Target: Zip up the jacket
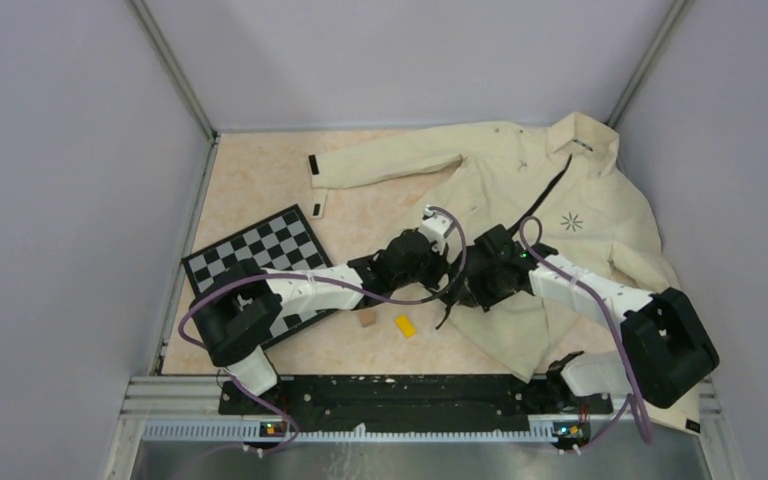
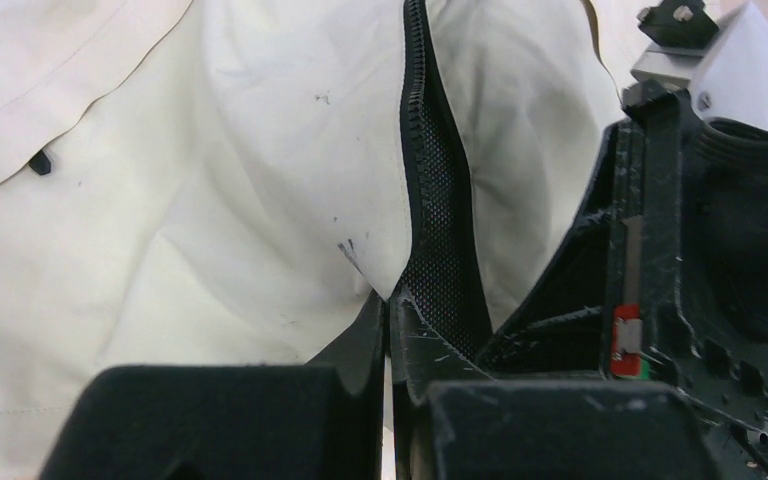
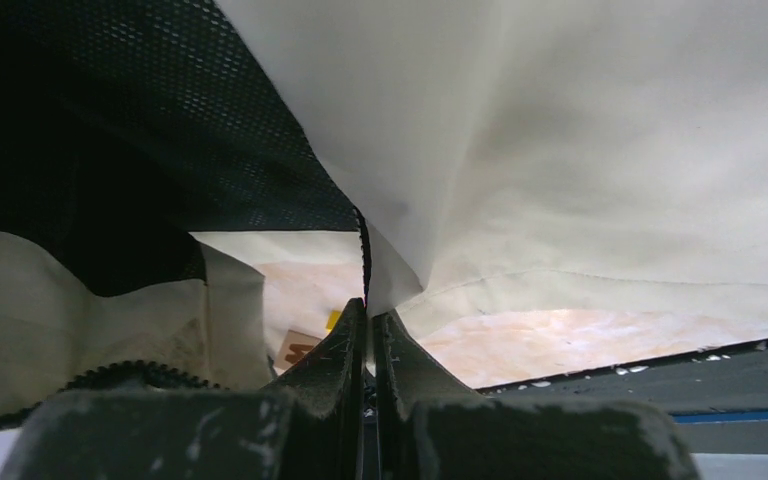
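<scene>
The cream jacket [image 1: 570, 215] lies spread at the back right of the table, collar far, with a dark front zipper [image 1: 545, 195] and a black starburst logo. My left gripper [image 1: 447, 268] is shut on the jacket's left front edge near the hem; the left wrist view shows cream fabric [image 2: 260, 200] and the zipper's toothed edge with black mesh lining [image 2: 440, 210] pinched at its tips [image 2: 388, 310]. My right gripper [image 1: 475, 285] is shut on the other front edge [image 3: 560, 150], lifted off the table; its tips [image 3: 368, 315] hold fabric and the zipper tape.
A checkerboard [image 1: 260, 260] lies at the left. A small yellow block [image 1: 405, 325] and a brown block [image 1: 367, 318] sit on the table to the left of the hem. Grey walls enclose the table. The right arm [image 1: 600, 290] rests over the jacket's lower part.
</scene>
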`<action>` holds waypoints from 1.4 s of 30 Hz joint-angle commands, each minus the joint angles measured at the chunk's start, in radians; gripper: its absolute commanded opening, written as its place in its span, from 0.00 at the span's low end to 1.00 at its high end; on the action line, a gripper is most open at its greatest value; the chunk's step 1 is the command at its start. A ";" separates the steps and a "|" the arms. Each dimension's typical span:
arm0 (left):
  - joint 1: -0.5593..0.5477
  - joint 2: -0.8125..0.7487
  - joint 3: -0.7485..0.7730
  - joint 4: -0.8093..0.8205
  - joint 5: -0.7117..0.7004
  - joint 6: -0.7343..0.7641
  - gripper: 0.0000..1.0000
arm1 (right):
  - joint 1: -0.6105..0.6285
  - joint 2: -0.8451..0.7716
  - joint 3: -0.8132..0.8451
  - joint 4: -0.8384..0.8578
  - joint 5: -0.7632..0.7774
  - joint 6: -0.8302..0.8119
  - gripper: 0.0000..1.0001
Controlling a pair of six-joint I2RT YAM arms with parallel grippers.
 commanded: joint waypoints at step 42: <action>-0.044 -0.001 -0.001 0.061 -0.027 0.052 0.00 | -0.056 -0.002 0.082 -0.017 0.055 0.010 0.00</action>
